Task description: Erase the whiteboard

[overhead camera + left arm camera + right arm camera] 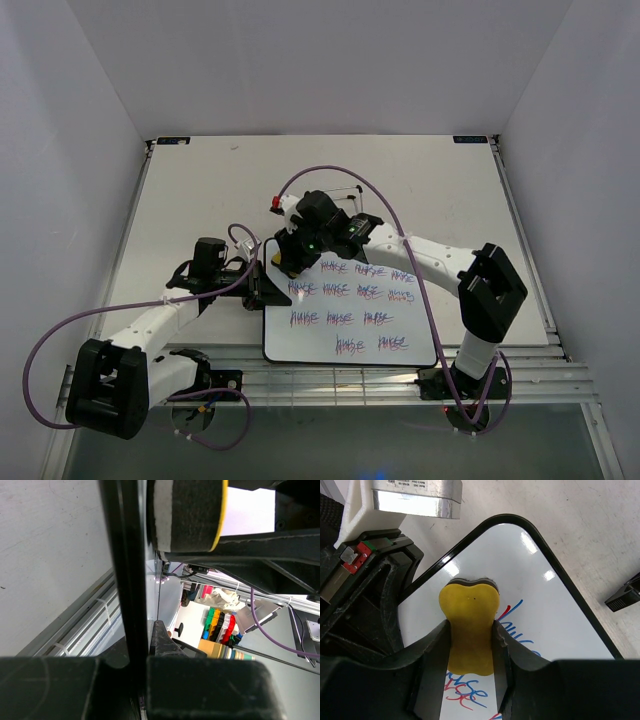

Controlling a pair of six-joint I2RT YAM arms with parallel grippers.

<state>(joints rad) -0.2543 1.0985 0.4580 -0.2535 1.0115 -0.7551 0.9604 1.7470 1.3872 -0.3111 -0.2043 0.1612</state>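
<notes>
The whiteboard (350, 325) stands propped up at the middle of the table's near edge, black-framed, with rows of red-blue scribbles (355, 292). My right gripper (298, 255) is over its far left corner, shut on the yellow bone-shaped eraser (469, 625), which is pressed on the white surface (545, 605) just beyond a scribble (517, 627). My left gripper (262, 290) is at the board's left edge. In the left wrist view its jaws (137, 680) close on the black frame (125, 580), and the eraser's felt underside (187, 515) shows above.
The board's thin black wire stand (345, 192) juts out behind the right gripper, with a small red-tipped item (275, 203) beside it. Purple cables (400, 215) loop over both arms. An aluminium rail (400, 375) runs along the near table edge. White walls enclose the table.
</notes>
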